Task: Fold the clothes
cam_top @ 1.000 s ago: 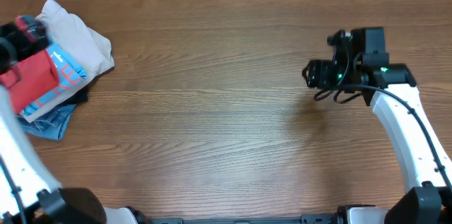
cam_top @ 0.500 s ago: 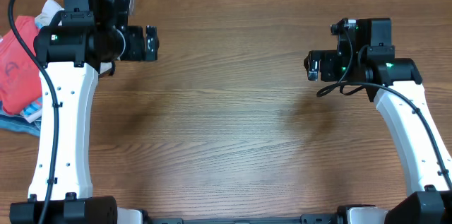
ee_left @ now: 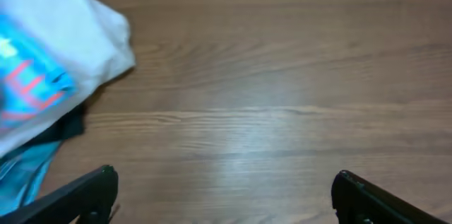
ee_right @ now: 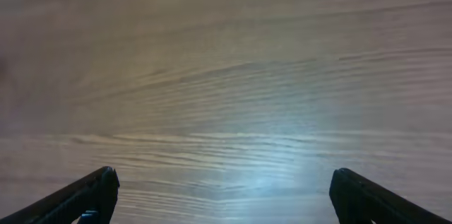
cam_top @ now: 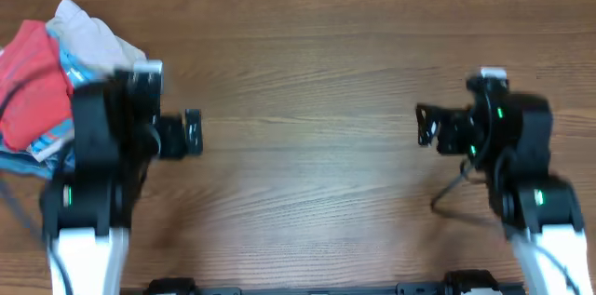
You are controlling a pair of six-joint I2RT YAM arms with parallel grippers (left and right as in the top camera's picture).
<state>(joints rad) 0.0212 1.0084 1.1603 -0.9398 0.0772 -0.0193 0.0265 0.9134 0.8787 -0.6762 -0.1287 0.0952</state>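
Pulling back from a moment ago — left fingers apart, right fingers apart, coral T-shirt unheld

We identify a wooden worktop with grain running left to right; it fills all three views. A pile of garments lies at its far-left corner. A beige folded garment forms the side of the pile nearest the far edge. A bright blue T-shirt with white and pink letters touches it. A dark cloth shows beneath both. Light blue jeans lie lowest, on the near side of the pile.
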